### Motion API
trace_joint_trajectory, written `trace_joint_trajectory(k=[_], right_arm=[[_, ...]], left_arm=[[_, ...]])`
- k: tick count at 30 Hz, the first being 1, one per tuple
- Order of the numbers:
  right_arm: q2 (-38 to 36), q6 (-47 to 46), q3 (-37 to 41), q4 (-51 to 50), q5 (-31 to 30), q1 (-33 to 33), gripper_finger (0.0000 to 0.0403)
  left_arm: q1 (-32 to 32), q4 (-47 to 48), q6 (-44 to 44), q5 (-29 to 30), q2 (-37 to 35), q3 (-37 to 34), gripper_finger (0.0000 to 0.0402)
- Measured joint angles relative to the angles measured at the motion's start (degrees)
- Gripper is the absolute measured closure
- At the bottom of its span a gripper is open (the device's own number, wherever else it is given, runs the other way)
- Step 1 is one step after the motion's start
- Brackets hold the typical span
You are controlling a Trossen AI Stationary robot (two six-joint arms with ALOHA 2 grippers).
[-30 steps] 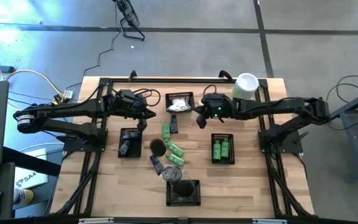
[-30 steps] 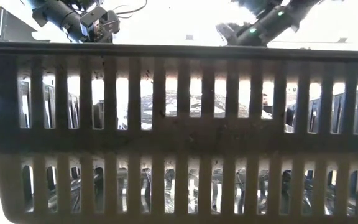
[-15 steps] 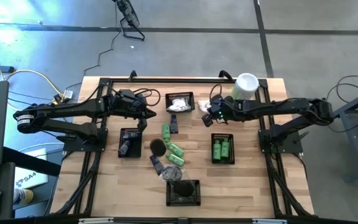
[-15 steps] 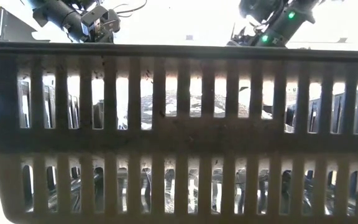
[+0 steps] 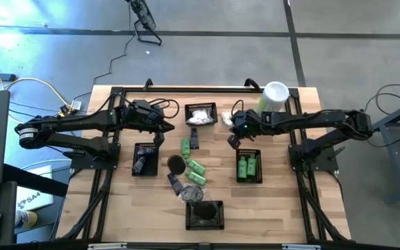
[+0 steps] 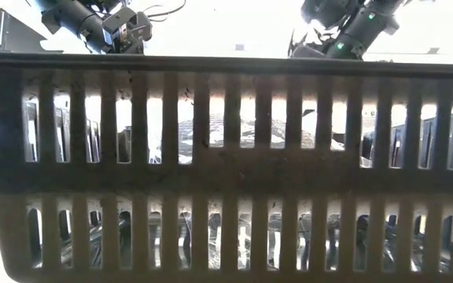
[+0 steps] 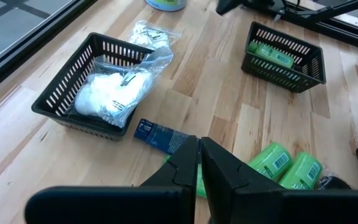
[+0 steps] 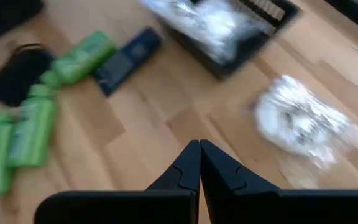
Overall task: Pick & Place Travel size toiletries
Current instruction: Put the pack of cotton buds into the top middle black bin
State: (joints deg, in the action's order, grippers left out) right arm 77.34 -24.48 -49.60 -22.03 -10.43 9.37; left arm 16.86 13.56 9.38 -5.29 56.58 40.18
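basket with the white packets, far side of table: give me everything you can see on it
The basket is a small black rectangular tray with slotted walls, plastic by the look, upright on the wooden table. It holds white crinkly packets in clear wrap, piled above the rim and spilling over its near edge. A blue tube lies on the wood just beside one corner. Neither gripper touches the basket.

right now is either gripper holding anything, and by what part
Nothing is held. The left gripper and the right gripper are both shut with nothing between the fingers.
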Motion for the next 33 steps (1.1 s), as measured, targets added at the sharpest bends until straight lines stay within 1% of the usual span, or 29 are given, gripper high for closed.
trace_joint_trajectory(k=[2,5,7,10,12,16,22,26,30,33], right_arm=[[0.0,1.59,0.0,2.04,0.96,0.0,0.0401],[0.0,1.52,0.0,3.44,1.95,0.0,0.0401],[0.0,-2.34,0.0,3.43,0.01,0.0,0.0401],[0.0,-12.15,0.0,1.25,-6.87,-0.01,0.0401],[0.0,-15.13,0.0,-1.27,-9.29,0.07,0.0401],[0.0,-18.68,0.0,-4.27,-8.6,-0.22,0.0401],[-1.31,-22.0,2.47,-3.86,-9.24,-1.94,0.0401],[-4.17,-24.91,6.12,-1.02,-10.79,-2.61,0.0401],[-8.65,-26.47,10.92,6.96,-10.51,-2.62,0.0401],[-11.66,-27.24,14.36,10.22,-10.34,-1.97,0.0401]], left_arm=[[0.0,0.0,-0.09,0.01,0.0,0.0,0.0384],[0.0,-0.02,-0.1,0.01,0.0,0.0,0.0385],[0.0,-0.02,-0.1,0.01,0.0,0.0,0.0384],[0.0,0.0,-0.1,0.0,0.0,0.0,0.0384],[0.0,0.04,-0.1,-0.01,0.0,0.0,0.0384],[0.0,0.34,-0.12,0.01,0.0,0.0,0.0384],[0.0,0.35,-1.05,0.01,0.0,0.0,0.0384],[0.0,0.35,-1.65,0.01,0.0,0.0,0.0384],[0.0,0.39,-1.65,0.01,0.0,0.0,0.0384],[0.0,0.46,-1.65,0.01,0.0,0.0,0.0384]])
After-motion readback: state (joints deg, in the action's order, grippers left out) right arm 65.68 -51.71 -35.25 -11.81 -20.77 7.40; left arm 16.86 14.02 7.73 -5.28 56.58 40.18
